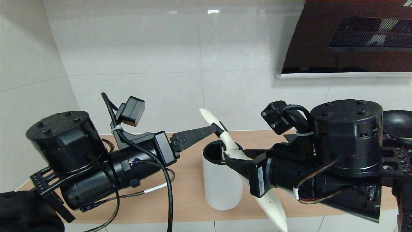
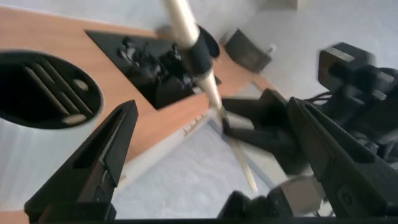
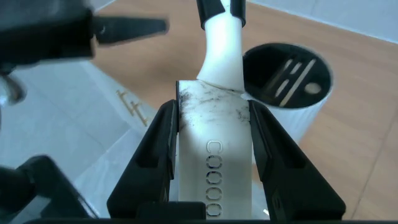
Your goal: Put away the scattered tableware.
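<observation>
Right gripper [image 3: 214, 143] is clamped across the broad blade of a cream knife, near the handle, one finger pressing each flat edge (a steady place to hold, we judge, since the slim handle could twist in the grip). We see the knife held in the air and tilted, with its blade low beyond the front edge of the worktop [image 1: 186, 196] and its handle rising past the rim of a white holder [image 1: 222, 183]. That holder stands upright near the front edge, about midway along, with thin slots in its dark insert. Left gripper [image 1: 215, 129] sits by the black band on the handle, fingers spread wide and, as far as we can tell, not touching it. We read this as a set-up for a handover, so the knife can be turned and dropped into the holder.
</observation>
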{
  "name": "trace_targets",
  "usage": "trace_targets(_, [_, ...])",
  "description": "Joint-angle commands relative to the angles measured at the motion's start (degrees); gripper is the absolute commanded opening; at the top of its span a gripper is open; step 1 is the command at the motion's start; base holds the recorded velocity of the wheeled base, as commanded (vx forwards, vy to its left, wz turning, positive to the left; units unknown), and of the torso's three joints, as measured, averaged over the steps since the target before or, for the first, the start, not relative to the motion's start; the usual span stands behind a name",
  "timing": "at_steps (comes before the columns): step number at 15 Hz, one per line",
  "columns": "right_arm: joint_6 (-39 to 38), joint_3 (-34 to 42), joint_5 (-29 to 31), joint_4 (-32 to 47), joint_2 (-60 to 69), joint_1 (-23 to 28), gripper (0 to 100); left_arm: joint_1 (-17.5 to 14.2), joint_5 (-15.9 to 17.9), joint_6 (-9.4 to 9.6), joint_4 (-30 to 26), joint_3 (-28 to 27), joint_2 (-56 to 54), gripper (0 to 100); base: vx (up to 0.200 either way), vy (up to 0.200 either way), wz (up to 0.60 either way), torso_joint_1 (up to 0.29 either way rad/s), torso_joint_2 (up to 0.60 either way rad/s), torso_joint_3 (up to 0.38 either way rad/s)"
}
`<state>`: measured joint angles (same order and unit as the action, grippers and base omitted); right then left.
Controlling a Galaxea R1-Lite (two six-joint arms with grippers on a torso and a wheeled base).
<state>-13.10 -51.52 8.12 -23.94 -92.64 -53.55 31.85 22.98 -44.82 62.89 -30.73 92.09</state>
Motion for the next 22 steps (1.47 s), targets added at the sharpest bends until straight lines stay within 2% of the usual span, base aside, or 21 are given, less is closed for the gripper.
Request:
trace_targets(1, [0.0, 0.6, 0.5, -0.1, -0.2, -1.2, 0, 0.1, 0.0, 0.00, 1.9, 1.2, 0.3, 100, 0.000, 0.000, 0.00, 0.000, 0.00, 0.000])
trace_targets(3, [-0.1, 0.9, 1.1, -0.1, -0.2, -2.7, 0, 0.5, -0.1, 0.00, 4.2, 1.8, 0.8, 100, 0.000, 0.000, 0.00, 0.000, 0.00, 0.000])
trace_targets(6, [-1.0, 0.9, 1.2, -1.1, -0.5, -2.9, 0, 0.8, -1.4, 0.00, 4.3, 1.6, 2.0, 100, 0.000, 0.000, 0.00, 0.000, 0.00, 0.000])
trace_targets(7, [-2.9, 0.8, 1.9, -3.7, -1.3, -3.7, 0, 2.0, -1.6, 0.09, 4.3, 1.6, 2.5, 100, 0.000, 0.000, 0.00, 0.000, 0.00, 0.000])
trace_targets(9, [-3.2, 0.8, 3.7, -5.2, -2.3, -4.5, 0, 2.0, -2.0, 0.00, 4.5, 1.5, 2.7, 100, 0.000, 0.000, 0.00, 0.000, 0.00, 0.000])
trace_targets(22, [-3.9, 1.4, 3.7, -6.7, -3.2, -6.6, 0, 2.2, -2.9, 0.09, 5.5, 1.3, 3.2, 100, 0.000, 0.000, 0.00, 0.000, 0.00, 0.000])
